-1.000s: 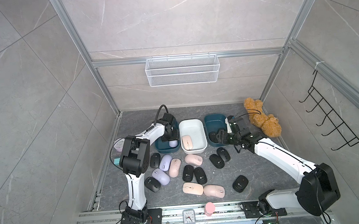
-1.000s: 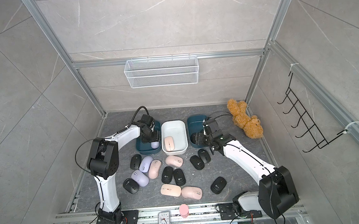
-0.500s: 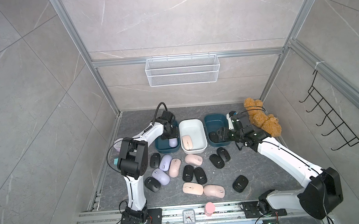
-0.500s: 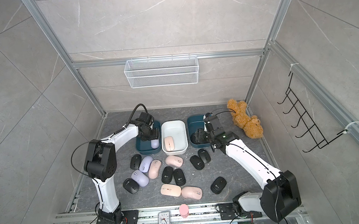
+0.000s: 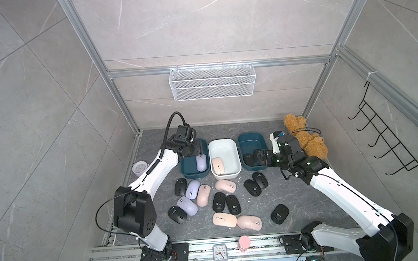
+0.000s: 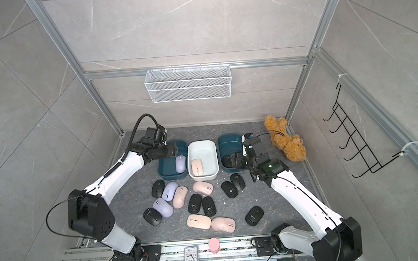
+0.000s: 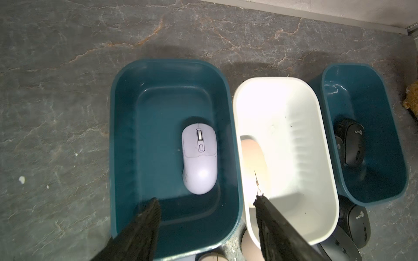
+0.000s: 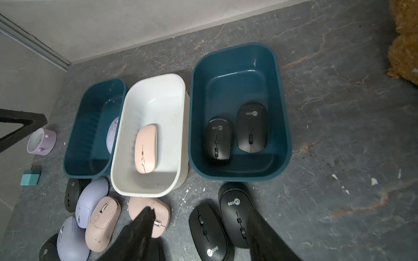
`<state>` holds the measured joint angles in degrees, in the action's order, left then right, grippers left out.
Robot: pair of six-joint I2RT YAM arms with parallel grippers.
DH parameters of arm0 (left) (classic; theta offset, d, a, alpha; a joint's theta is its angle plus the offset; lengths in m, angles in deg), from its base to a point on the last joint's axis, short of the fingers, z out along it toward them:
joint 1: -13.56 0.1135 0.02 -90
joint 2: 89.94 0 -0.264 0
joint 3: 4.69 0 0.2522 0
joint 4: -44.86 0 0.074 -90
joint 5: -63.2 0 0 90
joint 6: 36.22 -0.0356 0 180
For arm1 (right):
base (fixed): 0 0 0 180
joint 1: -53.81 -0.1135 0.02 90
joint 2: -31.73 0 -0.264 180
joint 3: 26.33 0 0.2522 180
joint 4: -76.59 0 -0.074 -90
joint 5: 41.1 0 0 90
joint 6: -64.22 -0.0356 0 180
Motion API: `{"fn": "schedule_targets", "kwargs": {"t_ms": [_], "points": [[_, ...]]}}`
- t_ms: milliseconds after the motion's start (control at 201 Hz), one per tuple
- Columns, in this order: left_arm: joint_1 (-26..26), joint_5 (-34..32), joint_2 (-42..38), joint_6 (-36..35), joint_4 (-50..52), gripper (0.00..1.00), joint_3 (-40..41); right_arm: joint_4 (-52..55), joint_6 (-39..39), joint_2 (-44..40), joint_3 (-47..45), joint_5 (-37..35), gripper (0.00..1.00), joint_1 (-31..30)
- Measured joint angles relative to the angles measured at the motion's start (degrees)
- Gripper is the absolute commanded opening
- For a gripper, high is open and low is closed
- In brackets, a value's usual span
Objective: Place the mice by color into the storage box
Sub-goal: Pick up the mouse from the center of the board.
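Beside the white box (image 8: 158,101), with left gripper (image 7: 206,201) and right gripper (image 8: 200,212) both parted and empty, one black mouse (image 8: 210,230) should be straddled squarely, clear of its touching neighbour (image 8: 236,214).

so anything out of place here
Nothing missorted: lavender mouse alone in one teal bin, pink mouse in the white bin, two black mice in the other teal bin. The teddy bear, lavender alarm clock and teal block aren't mice.
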<state>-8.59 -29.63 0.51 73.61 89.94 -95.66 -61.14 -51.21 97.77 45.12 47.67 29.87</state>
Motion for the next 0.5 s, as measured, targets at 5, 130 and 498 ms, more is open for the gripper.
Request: {"fn": "schedule_targets", "kwargs": {"t_ms": [5, 130, 498], "points": [[0.00, -0.02, -0.15, 0.00, -0.04, 0.69, 0.17, 0.02, -0.04, -0.09, -0.07, 0.00, 0.67, 0.00], [-0.44, -0.24, -6.19, 0.22, -0.44, 0.69, 6.14, 1.22, -0.55, -2.51, -3.23, 0.20, 0.67, -0.24], [-4.42, -2.80, -23.47, 4.00, -0.11, 0.69, 23.82, 3.56, -2.08, -1.07, -12.87, 0.17, 0.67, -6.27]]}}
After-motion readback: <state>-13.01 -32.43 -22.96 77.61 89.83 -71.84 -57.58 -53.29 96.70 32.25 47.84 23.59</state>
